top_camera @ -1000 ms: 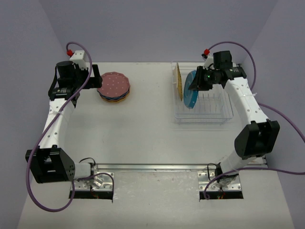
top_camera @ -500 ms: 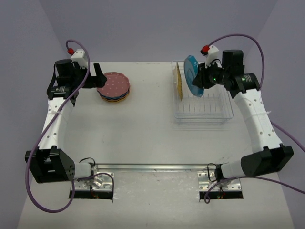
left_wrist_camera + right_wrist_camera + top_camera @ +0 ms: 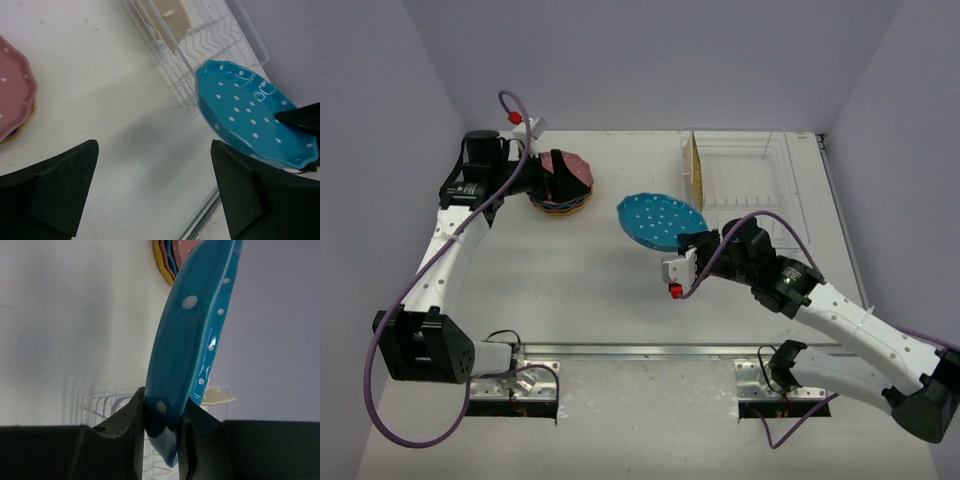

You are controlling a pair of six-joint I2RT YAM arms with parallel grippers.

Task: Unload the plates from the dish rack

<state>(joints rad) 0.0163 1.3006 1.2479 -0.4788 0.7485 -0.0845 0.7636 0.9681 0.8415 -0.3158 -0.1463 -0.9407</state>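
Note:
My right gripper [image 3: 688, 243] is shut on the rim of a teal-blue polka-dotted plate [image 3: 660, 221] and holds it above the table, left of the clear dish rack [image 3: 760, 180]. The plate also shows in the right wrist view [image 3: 192, 330] and the left wrist view [image 3: 250, 112]. One yellow-orange plate [image 3: 692, 168] stands upright at the rack's left end. A stack of plates with a pink one [image 3: 565, 172] on top lies at the back left. My left gripper [image 3: 548, 180] is open and empty beside that stack.
The rack [image 3: 200, 45] shows behind the teal plate in the left wrist view, with the pink plate [image 3: 12, 95] at that view's left edge. A metal rail [image 3: 650, 350] runs along the table's near edge. Grey walls close in the left, back and right.

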